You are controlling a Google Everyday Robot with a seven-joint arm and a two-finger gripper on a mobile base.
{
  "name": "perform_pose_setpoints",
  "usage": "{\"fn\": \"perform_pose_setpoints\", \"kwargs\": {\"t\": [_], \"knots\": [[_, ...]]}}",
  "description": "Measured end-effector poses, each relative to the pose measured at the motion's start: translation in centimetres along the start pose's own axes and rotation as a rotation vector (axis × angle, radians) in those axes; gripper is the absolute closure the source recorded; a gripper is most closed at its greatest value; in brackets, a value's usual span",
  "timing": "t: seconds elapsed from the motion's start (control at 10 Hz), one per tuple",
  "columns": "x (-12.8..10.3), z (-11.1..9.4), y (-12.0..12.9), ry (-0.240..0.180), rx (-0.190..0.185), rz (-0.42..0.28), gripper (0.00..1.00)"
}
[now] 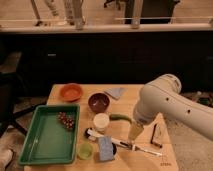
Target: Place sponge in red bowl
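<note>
My gripper (135,131) hangs open and empty, right of the sponge (106,148) lying by a green cup (85,150). A white cup (101,121) and dark bowl (98,102) stand between it and the red bowl (71,91).

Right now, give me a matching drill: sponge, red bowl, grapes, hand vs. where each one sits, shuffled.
1. sponge
2. red bowl
3. grapes
4. hand

A. inside the green tray
B. far left of the table, behind the tray
C. over the table's right side, right of the white cup
D. near the front edge, next to the green cup

Pairs: 1-D, 2-B, 3-A, 4-C.
</note>
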Motion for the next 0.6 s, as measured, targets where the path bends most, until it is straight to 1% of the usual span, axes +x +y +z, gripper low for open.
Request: {"fn": "perform_pose_setpoints", "kwargs": {"t": [0.4, 0.6], "knots": [[0.0, 0.2, 0.1, 0.002, 0.003, 0.006, 0.20], [-0.9, 0.5, 1.4, 0.004, 0.014, 0.045, 0.20]]}}
